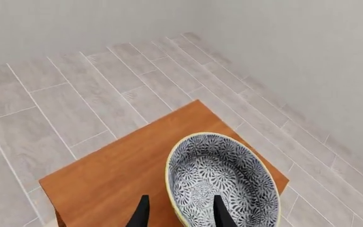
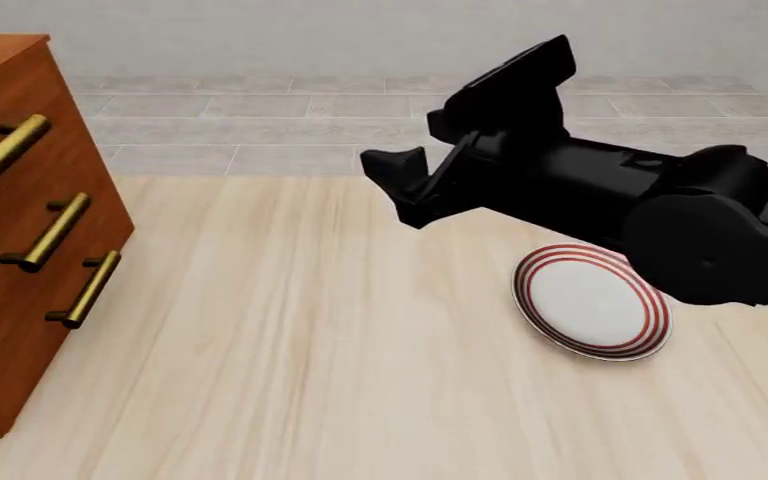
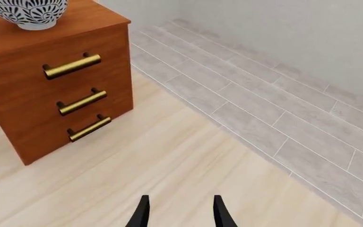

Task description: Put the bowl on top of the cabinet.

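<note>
The bowl [image 1: 219, 184], navy-and-white petal pattern with a cream rim, stands upright on the top of the reddish-brown cabinet [image 1: 112, 170]. My left gripper [image 1: 181, 213] is open, with one finger outside the bowl's rim and the other inside it. In the right wrist view the bowl [image 3: 27, 13] sits on the cabinet [image 3: 36, 101] top, above three brass handles. My right gripper [image 3: 180, 213] is open and holds nothing, hovering over the table away from the cabinet. In the front view the cabinet [image 2: 24, 290] is at the left and the right gripper [image 2: 398, 188] is mid-table.
A white plate with red rings [image 2: 591, 302] lies on the pale wooden table [image 2: 304, 380] under the right arm [image 2: 651, 205]. Grey tiled floor [image 2: 291, 130] lies past the table's far edge.
</note>
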Motion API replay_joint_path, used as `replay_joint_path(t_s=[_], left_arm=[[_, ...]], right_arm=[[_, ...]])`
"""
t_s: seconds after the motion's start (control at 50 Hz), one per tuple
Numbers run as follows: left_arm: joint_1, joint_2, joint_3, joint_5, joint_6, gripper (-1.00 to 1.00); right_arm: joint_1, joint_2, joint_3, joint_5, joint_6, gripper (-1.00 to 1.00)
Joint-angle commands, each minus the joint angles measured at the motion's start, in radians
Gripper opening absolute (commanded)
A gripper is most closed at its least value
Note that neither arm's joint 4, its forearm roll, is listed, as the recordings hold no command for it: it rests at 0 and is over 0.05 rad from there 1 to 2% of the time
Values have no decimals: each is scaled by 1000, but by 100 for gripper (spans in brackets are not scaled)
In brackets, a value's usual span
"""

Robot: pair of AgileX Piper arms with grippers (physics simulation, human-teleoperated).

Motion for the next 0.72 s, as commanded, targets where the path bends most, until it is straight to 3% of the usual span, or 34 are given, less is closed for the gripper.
replay_joint_path(t_s=[0.02,0.72], left_arm=[[2,-18,-52,38,-6,100],[-41,-97,-236,169,-45,100]], right_arm=[[2,-6,-1,4,0,100],[4,-24,-7,15,-8,100]])
